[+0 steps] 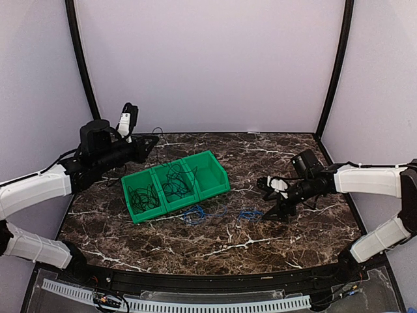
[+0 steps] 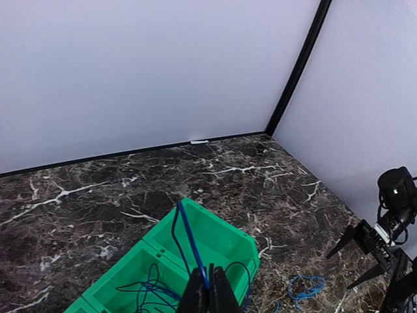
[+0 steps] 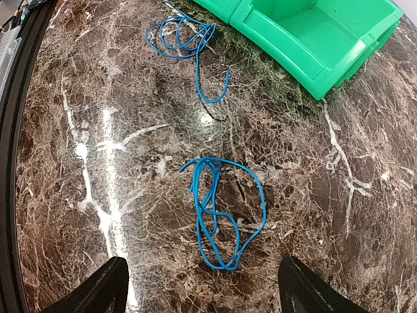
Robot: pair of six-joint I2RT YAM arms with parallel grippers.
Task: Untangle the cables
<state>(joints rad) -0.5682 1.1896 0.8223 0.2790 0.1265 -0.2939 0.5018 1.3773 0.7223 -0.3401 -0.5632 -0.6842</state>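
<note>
Booth of pale lilac walls (image 1: 208,65): a dark brown marble-patterned table (image 1: 215,254), veined in white, fills the floor of it. Black curved poles (image 1: 81,65) rise at the far corners.

A green plastic three-compartment bin (image 1: 218,186) sits left of centre, set at an angle. Thin black cables (image 1: 163,186) lie tangled in its left and middle compartments. Just near of the bin, two bundles of bright blue cables (image 1: 195,214) lie loose on the table, one by the bin's middle and the other further right, apart from each other.

The left tool (image 1: 154,139) hangs at the far left corner of the bin, its fingers pressed together on a thin strand (image 2: 189,244) that loops up above the bin. The strand reads blue in the wrist view and dark from above.

The right tool (image 1: 267,197) hovers low beside the right-hand blue bundle (image 3: 210,225), fingers spread wide. In its wrist view the bundle lies on the marble between them, touched by neither. The bin stands between the two arms.

Bare marble shows across the far right of the table and along the near band. A black rim and a white slotted strip (image 1: 195,304) run along the near edge, and the walls meet the table on its far, left and right sides.
</note>
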